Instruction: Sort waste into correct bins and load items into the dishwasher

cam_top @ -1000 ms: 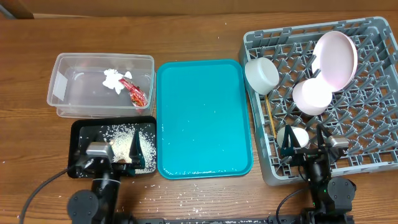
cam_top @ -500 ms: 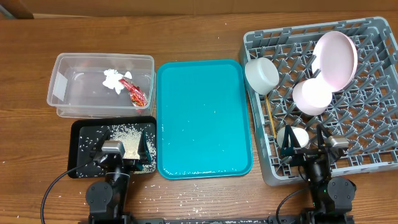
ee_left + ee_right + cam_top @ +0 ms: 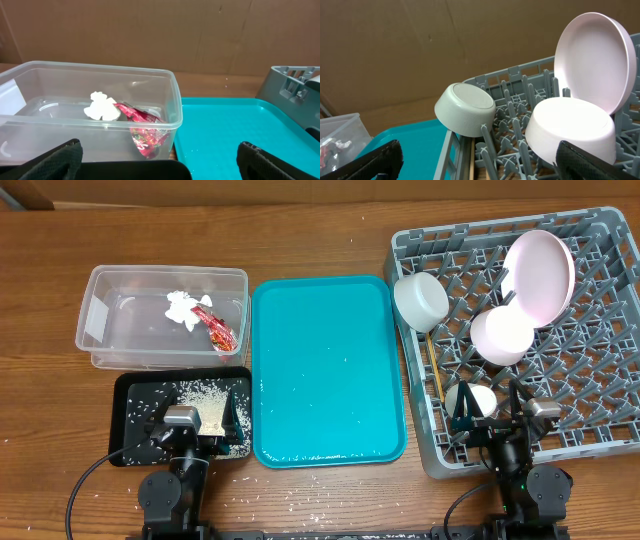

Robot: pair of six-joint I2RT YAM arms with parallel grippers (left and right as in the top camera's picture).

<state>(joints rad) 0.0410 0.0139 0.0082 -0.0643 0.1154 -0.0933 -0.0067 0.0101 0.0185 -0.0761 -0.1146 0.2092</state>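
Note:
The clear tub holds the white tissue and red wrapper; both also show in the left wrist view, the tissue beside the wrapper. Rice scraps lie in the black tray. The grey rack holds the upright light pink plate, the pinkish bowl, the pale bowl tipped at its left edge, and chopsticks. My left gripper is open and empty over the black tray. My right gripper is open and empty at the rack's front.
The teal tray lies between the bins and the rack, with small specks on it. A few rice grains are scattered on the wooden table in front of the trays. A cardboard wall stands behind the table.
My left gripper moved down over the black tray a second ago and has been still since. The right arm has not moved.

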